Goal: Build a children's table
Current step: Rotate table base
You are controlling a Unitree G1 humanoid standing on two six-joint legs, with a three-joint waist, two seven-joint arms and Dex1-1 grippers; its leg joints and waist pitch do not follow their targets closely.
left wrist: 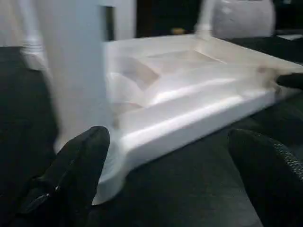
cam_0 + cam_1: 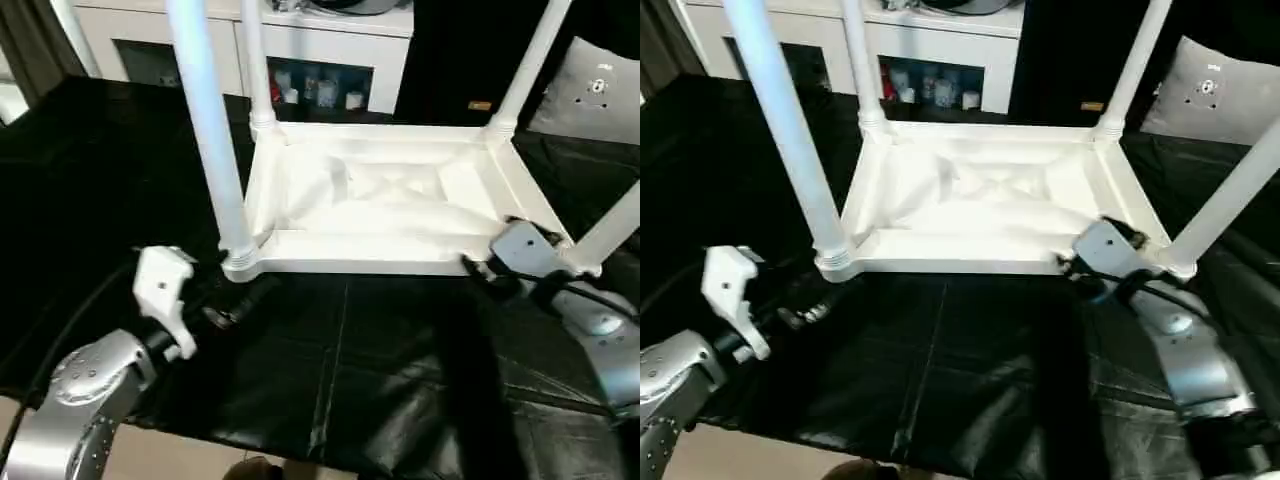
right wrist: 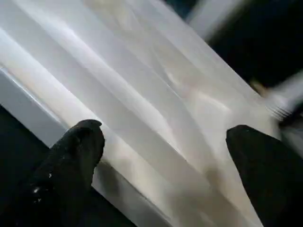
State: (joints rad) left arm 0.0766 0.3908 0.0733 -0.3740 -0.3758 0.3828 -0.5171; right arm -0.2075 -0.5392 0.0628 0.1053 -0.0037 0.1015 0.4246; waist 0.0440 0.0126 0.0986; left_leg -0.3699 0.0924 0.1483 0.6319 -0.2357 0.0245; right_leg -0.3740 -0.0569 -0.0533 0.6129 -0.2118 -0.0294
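The white children's table (image 2: 380,200) lies upside down on black cloth, ribbed underside up. Its four legs stand upright in the corner sockets: near left (image 2: 210,130), far left (image 2: 255,70), far right (image 2: 530,65), near right (image 2: 615,230). My left gripper (image 2: 232,308) hovers above the cloth just in front of the near-left corner, open, with that corner and leg base between its fingers (image 1: 80,165) but not touched. My right gripper (image 2: 480,268) hovers at the near rim close to the near-right corner, open, looking down on the ribbed underside (image 3: 156,94).
A white cabinet (image 2: 320,50) with dark glass compartments stands behind the table. At the back right leans a grey cushion (image 2: 590,95). The black cloth (image 2: 350,360) covers the work surface, and its front edge (image 2: 200,455) runs close to my forearms.
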